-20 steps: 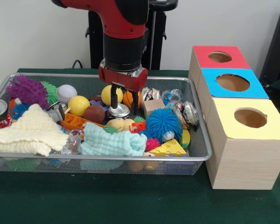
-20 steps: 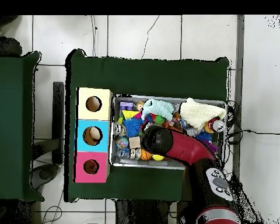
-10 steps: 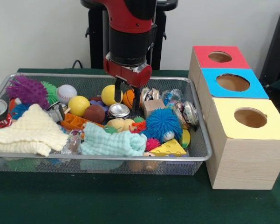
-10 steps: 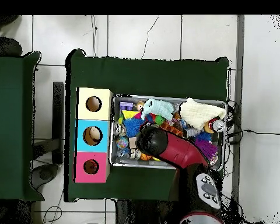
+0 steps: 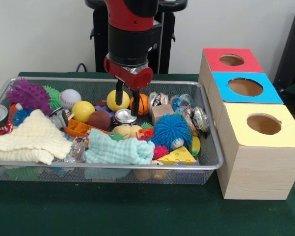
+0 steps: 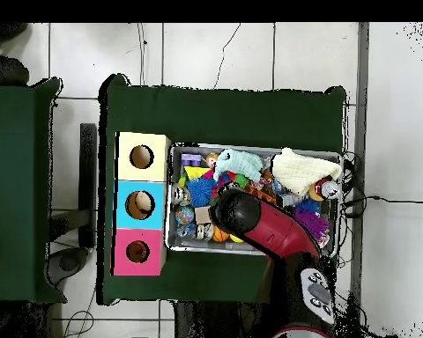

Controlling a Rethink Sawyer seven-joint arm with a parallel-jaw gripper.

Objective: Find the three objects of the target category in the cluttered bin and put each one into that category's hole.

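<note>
The wire mesh bin [image 5: 88, 80] is full of mixed toys, balls, cloths and cans. My gripper [image 5: 127, 101] hangs low over the bin's far middle, open and empty. One finger is in front of a yellow ball [image 5: 113, 101]. The other finger is in front of a small orange basketball [image 5: 143, 103]. A silver can [image 5: 124, 117] lies just in front of it. In the overhead view the arm [image 6: 237, 211] covers the gripper and the bin's middle [image 6: 250, 147].
Three wooden boxes with holes stand right of the bin: red top [image 5: 230, 60], blue top [image 5: 245, 87], yellow top [image 5: 262, 125]. In the bin lie a blue fuzzy ball [image 5: 172, 130], a mint cloth [image 5: 118, 150], a cream cloth [image 5: 32, 137], a purple spiky ball [image 5: 28, 96] and a baseball [image 5: 69, 97].
The gripper rose from just over the silver can and turned a little. It stays open and empty.
</note>
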